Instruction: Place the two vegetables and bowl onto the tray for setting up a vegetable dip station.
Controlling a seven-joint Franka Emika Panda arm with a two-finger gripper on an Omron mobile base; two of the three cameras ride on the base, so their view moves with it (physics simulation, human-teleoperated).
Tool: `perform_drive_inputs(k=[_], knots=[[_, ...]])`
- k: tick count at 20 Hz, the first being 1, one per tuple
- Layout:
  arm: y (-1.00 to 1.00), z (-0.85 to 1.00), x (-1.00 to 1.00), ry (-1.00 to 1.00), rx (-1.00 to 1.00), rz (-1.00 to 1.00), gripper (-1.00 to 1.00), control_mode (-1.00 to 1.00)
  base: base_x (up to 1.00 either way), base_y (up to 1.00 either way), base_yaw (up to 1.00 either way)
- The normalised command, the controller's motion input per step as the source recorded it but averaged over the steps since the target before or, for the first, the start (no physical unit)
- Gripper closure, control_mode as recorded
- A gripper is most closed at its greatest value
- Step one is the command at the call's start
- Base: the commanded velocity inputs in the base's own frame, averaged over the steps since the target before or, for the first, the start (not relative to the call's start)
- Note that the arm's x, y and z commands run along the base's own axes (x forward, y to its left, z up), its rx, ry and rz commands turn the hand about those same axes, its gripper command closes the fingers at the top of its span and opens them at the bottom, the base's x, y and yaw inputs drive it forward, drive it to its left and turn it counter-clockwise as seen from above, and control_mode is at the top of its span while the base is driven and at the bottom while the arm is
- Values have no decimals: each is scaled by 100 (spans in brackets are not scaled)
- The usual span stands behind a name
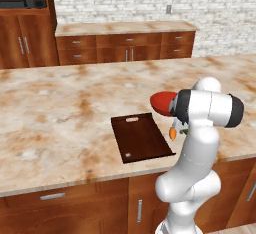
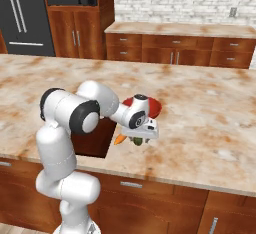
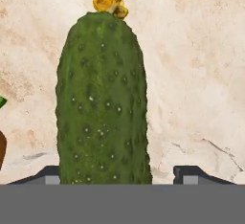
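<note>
Here, in the hand view, the cucumber [image 3: 101,103] stands tall in the middle, dark green and bumpy, with a shrivelled yellow blossom at its 12 o'clock end; it lies on the marbled counter [image 3: 191,74], and the two dark fingertips [image 3: 190,174] rise at 5 and 7 o'clock on either side of its near end. The right tip stands visibly apart from the cucumber's skin, while the left one sits right at its edge — so the jaws straddle the vegetable but are not pressed onto it from both sides, and I would call them released rather than grasping. In the left base view the gripper [image 1: 180,128] is mostly hidden behind the white forearm; the orange carrot [image 1: 172,133] peeks out just at its 8 o'clock, and the red bowl [image 1: 162,102] sits on the counter at the arm's 10 o'clock. The tray [image 1: 141,138], a dark brown board with a slot handle at its far end and a pale dot near its front corner, lies at the carrot's 9 o'clock with nothing on it. From the right base view the gripper [image 2: 141,137] points down at the counter near the front edge, with the carrot [image 2: 120,139] at its 9 o'clock, a sliver of the cucumber [image 2: 137,141] beneath the hand, the bowl [image 2: 152,109] just behind at 1 o'clock, and the tray [image 2: 92,143] partly behind the arm.
</note>
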Motion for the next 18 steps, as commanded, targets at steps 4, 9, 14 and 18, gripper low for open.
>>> perform_drive_inputs(k=[4,9,14,18], knots=[[-4,15,-4,-7,0,0,100,-100,0,0,0],[-32,62,-49,-7,0,1,100,-100,0,0,0],[-4,51,-68,-1,0,11,100,-100,0,0,0],[36,14,-45,0,0,33,100,-100,0,0,0]])
